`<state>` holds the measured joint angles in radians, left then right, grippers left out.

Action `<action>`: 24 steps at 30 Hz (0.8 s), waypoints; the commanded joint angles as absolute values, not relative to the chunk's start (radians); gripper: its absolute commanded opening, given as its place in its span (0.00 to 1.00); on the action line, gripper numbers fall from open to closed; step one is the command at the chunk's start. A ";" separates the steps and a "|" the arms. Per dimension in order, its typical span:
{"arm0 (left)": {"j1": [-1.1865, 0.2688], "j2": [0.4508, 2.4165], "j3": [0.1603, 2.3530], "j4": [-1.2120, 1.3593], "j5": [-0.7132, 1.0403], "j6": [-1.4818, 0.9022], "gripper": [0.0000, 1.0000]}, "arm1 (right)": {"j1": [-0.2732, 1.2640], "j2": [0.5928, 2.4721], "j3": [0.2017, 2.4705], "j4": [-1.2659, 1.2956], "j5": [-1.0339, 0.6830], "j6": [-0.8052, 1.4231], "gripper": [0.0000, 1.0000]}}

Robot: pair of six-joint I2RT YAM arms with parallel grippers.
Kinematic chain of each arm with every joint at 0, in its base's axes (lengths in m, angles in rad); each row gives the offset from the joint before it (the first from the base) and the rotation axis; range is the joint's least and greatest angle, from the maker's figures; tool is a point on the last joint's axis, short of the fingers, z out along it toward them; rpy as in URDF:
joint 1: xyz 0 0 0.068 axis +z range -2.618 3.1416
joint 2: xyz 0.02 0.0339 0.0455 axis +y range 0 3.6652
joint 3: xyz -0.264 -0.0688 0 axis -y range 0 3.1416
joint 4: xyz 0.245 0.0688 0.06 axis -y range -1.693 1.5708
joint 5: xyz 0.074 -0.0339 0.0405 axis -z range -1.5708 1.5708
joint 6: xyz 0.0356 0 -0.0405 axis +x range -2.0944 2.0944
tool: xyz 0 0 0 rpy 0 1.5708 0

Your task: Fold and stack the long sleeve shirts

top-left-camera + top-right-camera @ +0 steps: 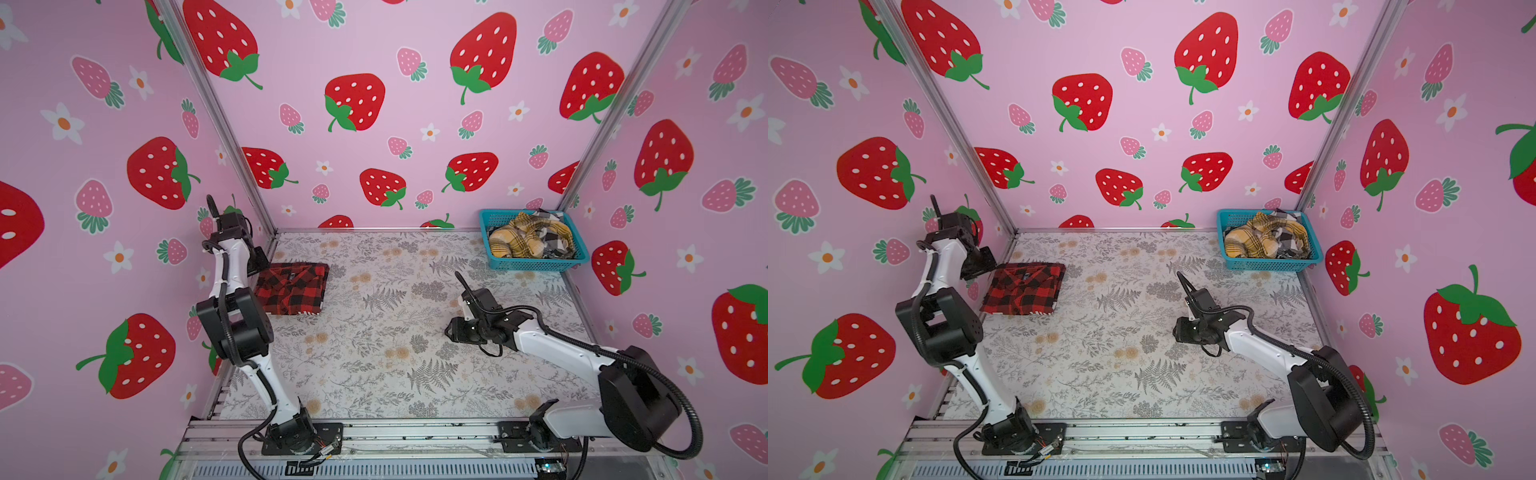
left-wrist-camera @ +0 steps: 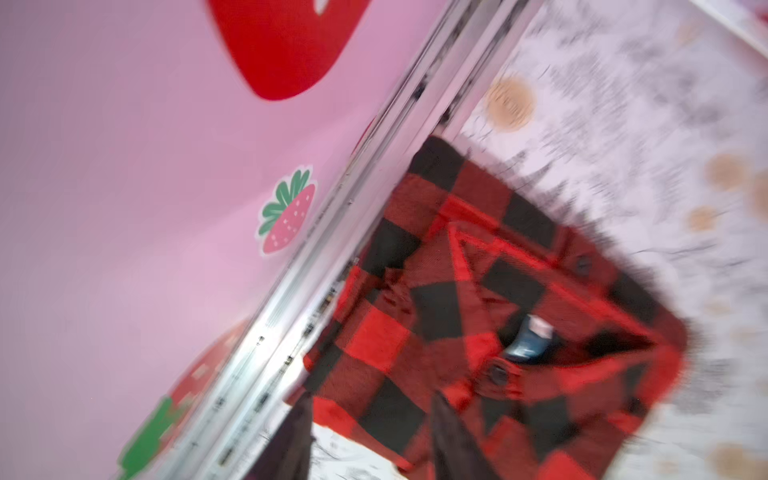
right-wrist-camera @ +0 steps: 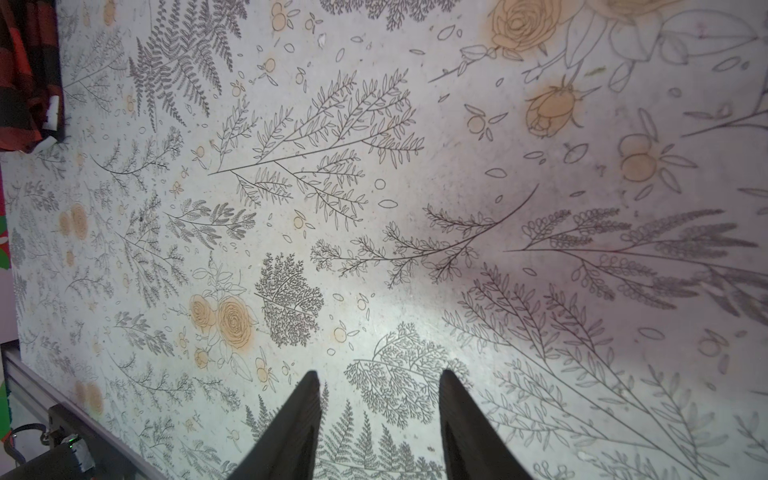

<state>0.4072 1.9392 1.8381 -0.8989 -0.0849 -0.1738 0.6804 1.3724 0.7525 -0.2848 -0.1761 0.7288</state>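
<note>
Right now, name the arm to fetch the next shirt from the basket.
Likely right: the right gripper is open, empty and nearer the blue basket; the left gripper is by the folded red shirt.

Shirt [image 1: 293,289] was red & blk buffalo check. Basket [image 1: 536,264] was teal, its cloth [image 1: 519,243] yellow plaid. Desk [image 1: 374,353] had grey ferns w/ tan blooms.

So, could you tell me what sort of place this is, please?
Probably a purpose-built robot test booth: strawberry-print wall panels in aluminium framing enclose a floral-covered table, a left arm and right arm are mounted on its front rail, and a blue basket holds plaid shirts.
</note>
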 commanded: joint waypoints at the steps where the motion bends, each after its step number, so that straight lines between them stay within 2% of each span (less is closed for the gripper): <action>1: 0.402 1.854 1.679 -0.834 0.139 -0.300 0.30 | 0.690 1.385 0.755 -0.248 -0.183 0.748 0.48; 6: 0.394 1.755 1.379 -0.598 0.356 -0.450 0.16 | 0.710 1.393 0.752 -0.212 -0.170 0.761 0.47; 11: 0.391 1.788 1.299 -0.559 0.409 -0.454 0.00 | 0.725 1.383 0.751 -0.204 -0.147 0.765 0.47; 24: 0.391 1.875 1.253 -0.583 0.357 -0.398 0.00 | 0.729 1.377 0.715 -0.162 -0.134 0.788 0.47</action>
